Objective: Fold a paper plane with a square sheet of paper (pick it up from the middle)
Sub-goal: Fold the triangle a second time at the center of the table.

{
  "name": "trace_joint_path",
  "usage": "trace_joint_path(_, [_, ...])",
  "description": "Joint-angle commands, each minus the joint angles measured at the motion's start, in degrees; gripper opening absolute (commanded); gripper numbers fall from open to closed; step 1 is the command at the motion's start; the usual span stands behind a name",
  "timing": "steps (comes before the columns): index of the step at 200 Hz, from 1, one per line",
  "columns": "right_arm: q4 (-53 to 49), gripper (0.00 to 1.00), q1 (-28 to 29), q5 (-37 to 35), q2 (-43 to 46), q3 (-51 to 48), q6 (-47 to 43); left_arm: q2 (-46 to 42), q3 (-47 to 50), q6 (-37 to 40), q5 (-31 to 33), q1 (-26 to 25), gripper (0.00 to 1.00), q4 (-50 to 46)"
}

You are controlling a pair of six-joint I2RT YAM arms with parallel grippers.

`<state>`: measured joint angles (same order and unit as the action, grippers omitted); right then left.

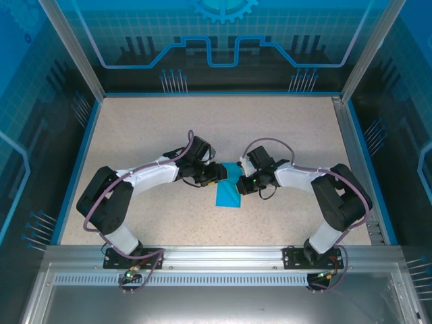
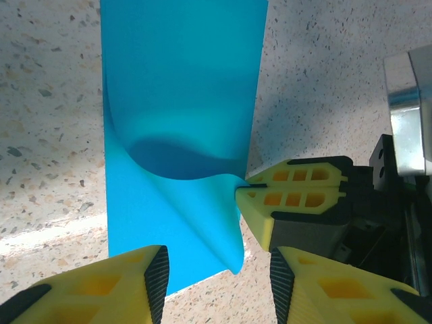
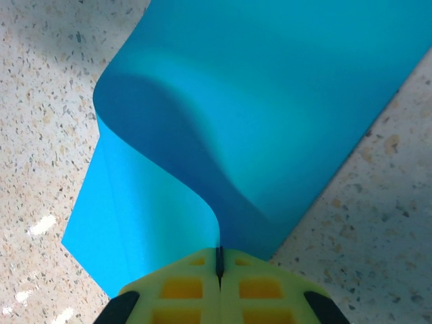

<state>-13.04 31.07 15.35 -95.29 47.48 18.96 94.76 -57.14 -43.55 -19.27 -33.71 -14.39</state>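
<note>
The sheet of paper is seen pretty much dead centre on the desk, right between the two arms. It's thin, matte, plain cyan-blue stuff with no print on it. From above it's read as a narrow rectangle rather than a square. Its long axis is run from the far side back toward the arm bases, tilted just a bit. Most of it is laid flat, but one long edge is lifted into a soft curl, with a darker shadowed hollow under the wave.

That lifted edge is pinched by the right gripper: its yellow ribbed fingers are pressed together with the paper caught in the seam. The left gripper is shown with its fingers apart and nothing clamped. The sheet's curled near corner is seen in the gap between them. Whether a left finger is touching the paper can't be told.

The desk top is a speckled beige, stone-look surface trimmed with a blue edge. An aluminium rail is run along the near side. The cell is walled by translucent blue panels printed with circuit-style lines and a gear.
</note>
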Motion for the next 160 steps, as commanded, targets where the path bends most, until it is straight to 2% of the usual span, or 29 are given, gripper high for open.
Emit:
trace_joint_path(1, [-1.87,0.02,-1.11,-1.42,-1.07,1.82,-1.21,0.16,0.2,0.57,0.19,-0.69,0.47,-0.94])
trace_joint_path(106, [-1.64,0.04,-1.17,-1.45,-2.18,2.17,-1.55,1.65,-0.82,-0.54,-1.21,-1.95,0.43,0.22])
trace_joint_path(160, [-1.62,0.04,-1.25,-1.04,-2.23,2.28,-1.92,2.84,0.23,-6.6,-3.35,-2.02,0.31,5.72])
